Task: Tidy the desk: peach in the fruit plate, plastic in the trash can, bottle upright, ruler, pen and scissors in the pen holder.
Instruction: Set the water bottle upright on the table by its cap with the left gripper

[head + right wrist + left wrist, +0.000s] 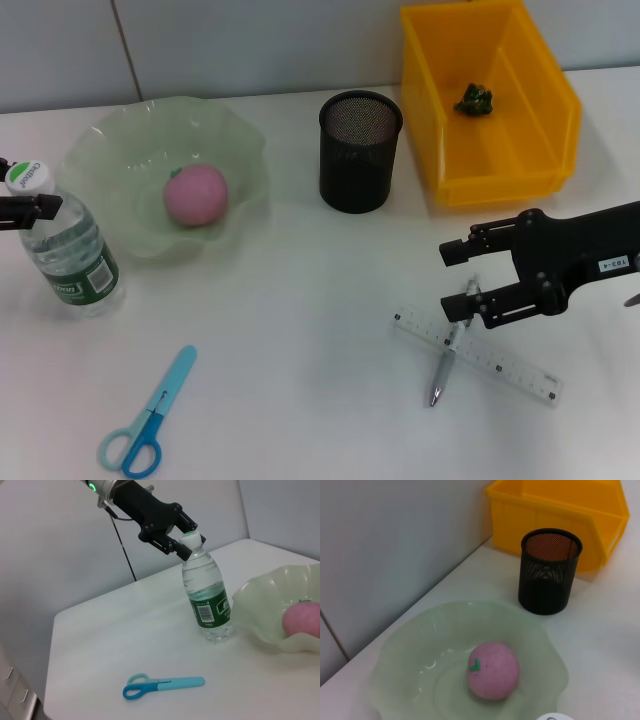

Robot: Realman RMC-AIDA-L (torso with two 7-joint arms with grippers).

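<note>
We see our left gripper (pixel 184 539) with its fingers at the neck of the upright water bottle (pixel 72 250), beside the fruit plate (pixel 100 150) that holds the peach (pixel 195 194). Our right gripper (pixel 460 285) hangs wide open high above the pen (pixel 445 360) lying across the ruler (pixel 500 365) on the table (pixel 290 340). The scissors (pixel 150 418) lie near the bottle, and the mesh pen holder (pixel 360 152) stands beside the yellow bin (pixel 555 110).

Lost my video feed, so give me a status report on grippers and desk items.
Left gripper at upright bottle cap. Right gripper open over pen crossing ruler. Peach in plate, scissors untouched.
</note>
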